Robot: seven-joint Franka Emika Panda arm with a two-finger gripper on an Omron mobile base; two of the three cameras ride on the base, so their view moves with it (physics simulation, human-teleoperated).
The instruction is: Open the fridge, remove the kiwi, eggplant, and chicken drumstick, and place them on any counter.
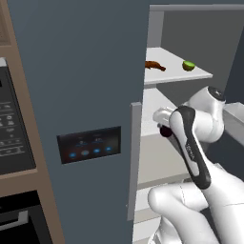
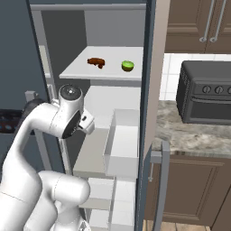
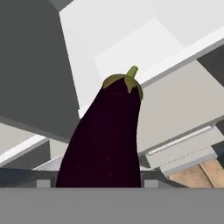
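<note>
Dark purple eggplant, green-capped; slate-blue fridge

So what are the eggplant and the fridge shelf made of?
The eggplant looks like real vegetable: glossy dark purple skin with faint speckles and a dull green stem cap. The shelf under the drumstick and kiwi looks like smooth matte white plastic, plain and unshiny, though painted metal is possible.

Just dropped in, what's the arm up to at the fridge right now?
The fridge has its right door open and the arm is reaching inside at the middle shelf level. The hand view has the eggplant filling the space right at the tool, apparently gripped, though the fingertips are hidden. The chicken drumstick and kiwi sit on the upper shelf, untouched. The eggplant is not on the counter yet.
</note>
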